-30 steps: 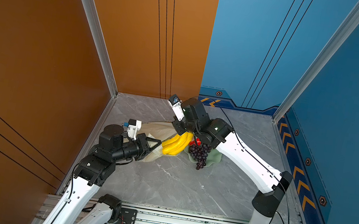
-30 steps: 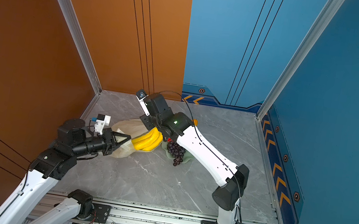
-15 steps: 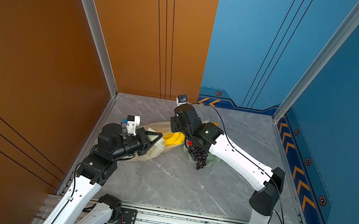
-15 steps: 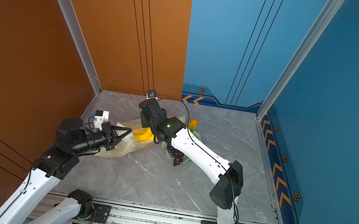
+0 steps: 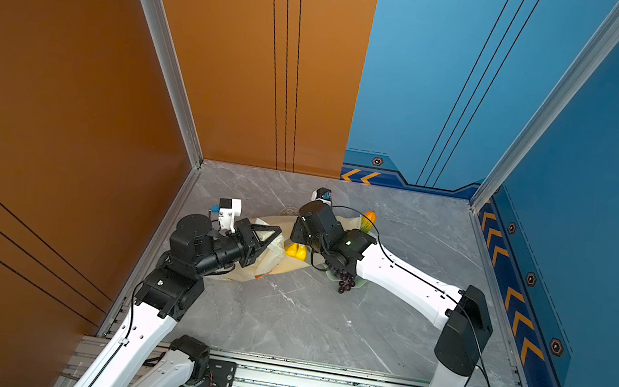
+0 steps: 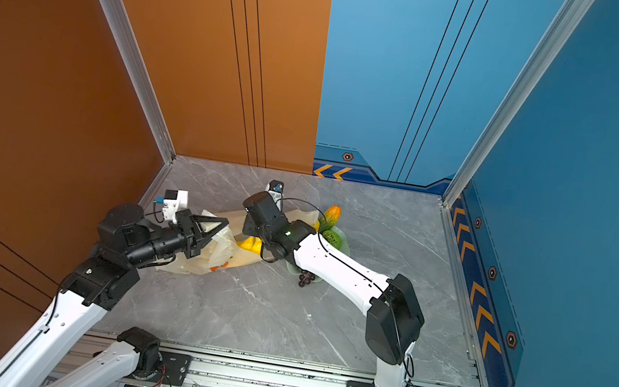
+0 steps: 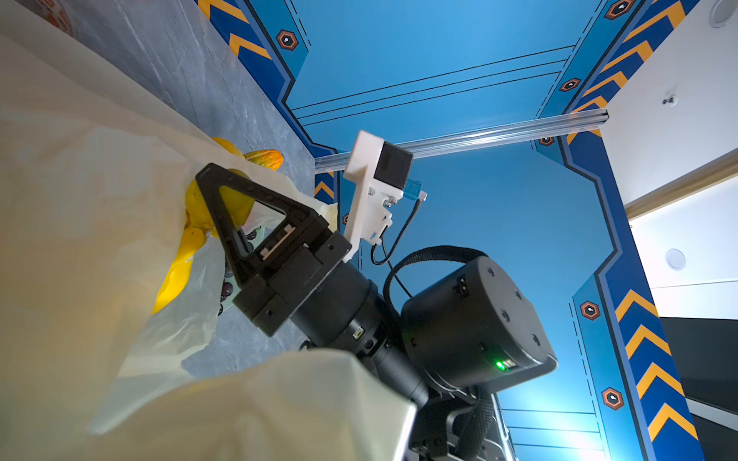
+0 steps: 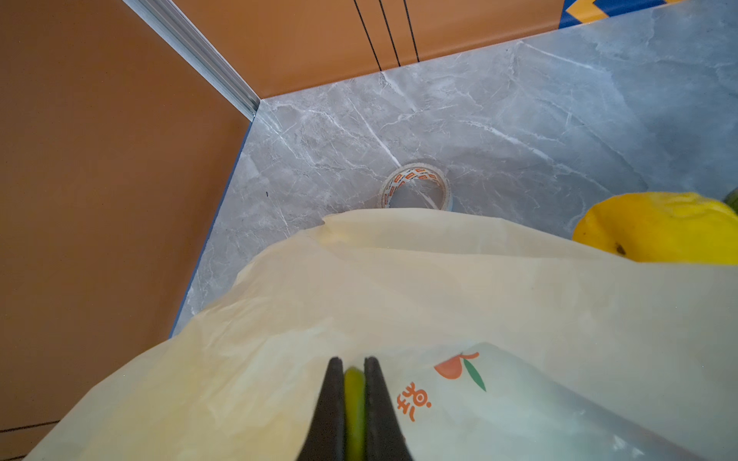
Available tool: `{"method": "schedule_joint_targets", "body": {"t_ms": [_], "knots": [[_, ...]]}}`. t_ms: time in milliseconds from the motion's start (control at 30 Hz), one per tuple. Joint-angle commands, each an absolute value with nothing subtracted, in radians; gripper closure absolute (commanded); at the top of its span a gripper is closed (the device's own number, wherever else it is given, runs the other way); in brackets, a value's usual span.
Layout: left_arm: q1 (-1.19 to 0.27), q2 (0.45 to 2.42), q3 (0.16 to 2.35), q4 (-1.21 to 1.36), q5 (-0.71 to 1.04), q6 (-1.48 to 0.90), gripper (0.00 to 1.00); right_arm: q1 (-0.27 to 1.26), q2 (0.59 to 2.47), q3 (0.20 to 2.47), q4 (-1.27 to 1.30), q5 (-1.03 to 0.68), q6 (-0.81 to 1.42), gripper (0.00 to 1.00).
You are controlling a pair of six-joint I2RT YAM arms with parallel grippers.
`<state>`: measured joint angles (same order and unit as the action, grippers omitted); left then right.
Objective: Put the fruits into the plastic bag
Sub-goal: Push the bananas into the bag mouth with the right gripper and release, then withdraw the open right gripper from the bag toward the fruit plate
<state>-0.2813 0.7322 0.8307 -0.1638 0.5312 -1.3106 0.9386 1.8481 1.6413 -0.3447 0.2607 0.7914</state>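
**Banana bunch (image 5: 296, 251) held at the mouth of the plastic bag (image 5: 244, 272)**

In a top view the bag lies toward 9 o'clock on the tabletop (image 5: 300, 319), its long axis running roughly 8 to 2 o'clock and its mouth facing 3 o'clock. The left gripper (image 5: 275, 235) is pinched closed on the bag's lifted rim. The right gripper (image 8: 353, 361), jaws narrow, clamps the bunch's greenish stem. The fruit sits at that gripper's 6 o'clock, just beside the left fingertips. Too little yellow shows to tell its long axis. The grapes (image 5: 346, 284) lie at the bunch's 4 o'clock, apart from it.
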Motion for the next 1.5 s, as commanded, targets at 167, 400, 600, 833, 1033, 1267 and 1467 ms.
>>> {"method": "schedule_joint_targets", "body": {"t_ms": [167, 400, 600, 833, 1033, 1267, 1467], "knots": [[-0.311, 0.708, 0.809, -0.134, 0.505, -1.312, 1.0, 0.904, 1.904, 1.648, -0.227, 0.24, 0.892, 1.0], [-0.306, 0.694, 0.796, -0.146, 0.496, -1.306, 1.0, 0.921, 2.022, 1.691, -0.22, 0.131, 0.836, 1.0], [-0.29, 0.686, 0.752, -0.117, 0.501, -1.324, 1.0, 0.926, 2.067, 1.692, -0.137, -0.002, 0.833, 0.77], [-0.263, 0.654, 0.749, -0.244, 0.531, -1.274, 1.0, 0.905, 1.998, 1.724, -0.191, -0.052, 0.732, 0.34], [-0.255, 0.59, 0.731, -0.421, 0.54, -1.218, 1.0, 0.866, 1.881, 1.779, -0.423, -0.064, 0.664, 0.33], [-0.255, 0.499, 0.703, -0.642, 0.544, -1.173, 1.0, 0.812, 1.743, 1.825, -0.7, -0.043, 0.577, 0.28], [-0.255, 0.449, 0.662, -0.661, 0.534, -1.195, 1.0, 0.649, 1.683, 1.803, -0.924, -0.017, 0.509, 0.08]]}}
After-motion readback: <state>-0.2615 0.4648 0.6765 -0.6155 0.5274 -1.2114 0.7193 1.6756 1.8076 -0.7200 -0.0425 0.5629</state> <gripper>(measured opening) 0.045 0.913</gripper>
